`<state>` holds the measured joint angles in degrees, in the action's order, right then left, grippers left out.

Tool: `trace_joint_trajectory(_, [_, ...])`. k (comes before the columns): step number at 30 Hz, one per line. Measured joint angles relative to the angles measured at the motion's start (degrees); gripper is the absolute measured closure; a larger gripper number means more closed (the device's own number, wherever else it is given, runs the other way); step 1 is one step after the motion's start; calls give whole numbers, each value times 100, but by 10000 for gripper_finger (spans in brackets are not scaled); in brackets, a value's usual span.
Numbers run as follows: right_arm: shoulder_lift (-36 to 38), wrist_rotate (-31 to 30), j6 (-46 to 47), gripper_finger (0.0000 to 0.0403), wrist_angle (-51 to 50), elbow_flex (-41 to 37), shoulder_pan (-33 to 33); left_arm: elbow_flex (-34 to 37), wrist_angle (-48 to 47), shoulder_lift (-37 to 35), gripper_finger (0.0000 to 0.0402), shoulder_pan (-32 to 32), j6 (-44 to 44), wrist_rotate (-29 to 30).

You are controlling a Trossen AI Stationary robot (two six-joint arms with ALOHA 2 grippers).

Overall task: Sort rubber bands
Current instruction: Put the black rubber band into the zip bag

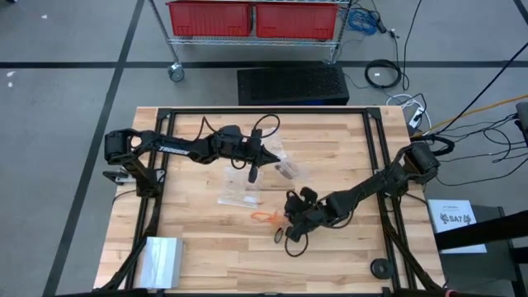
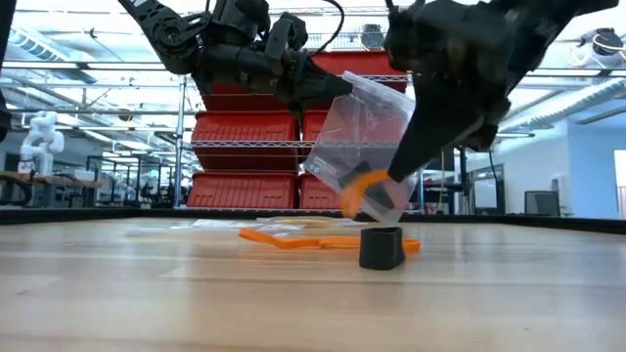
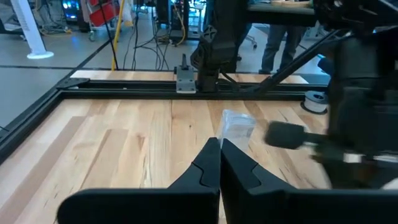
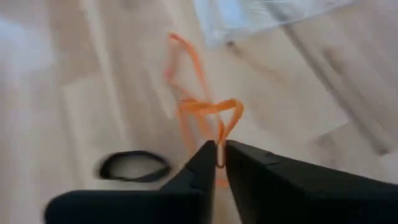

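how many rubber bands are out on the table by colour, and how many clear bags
orange rubber bands: tangled together, count cannot be told; one strand is pinched in the right gripper
black rubber band: 1
clear bag held up by the left gripper: 1
clear bags flat on the table: 2
total: 4, plus the orange tangle

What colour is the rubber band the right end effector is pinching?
Orange rubber band, clearest in the right wrist view.

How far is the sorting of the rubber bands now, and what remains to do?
Little looks finished. The left gripper holds a clear bag up above the table; something dark shows inside it. The right gripper is pinching an orange band on the wood. A black band beside it and two more bags lying flat are left.
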<state>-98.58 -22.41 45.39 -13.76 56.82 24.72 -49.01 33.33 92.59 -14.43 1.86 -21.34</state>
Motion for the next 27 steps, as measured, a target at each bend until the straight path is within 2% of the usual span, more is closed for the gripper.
trace_joint_trajectory(3, [35,191,-241,333,-227,0,-97,0,-3,-1,401,10,-1,0])
trace_joint_trajectory(7, [35,992,-531,255,56,-2,-183,0,-3,-1,402,21,1,-7])
trace_joint_trajectory(12, [-8,1255,-2153,185,507,0,80,0,-1,-1,402,21,38,-21])
trace_joint_trajectory(19, [-328,1241,-3298,170,688,0,46,0,3,-1,401,21,53,-142])
trace_joint_trajectory(27, [-694,1820,-4145,170,1233,0,-119,0,-1,-1,401,21,53,-151])
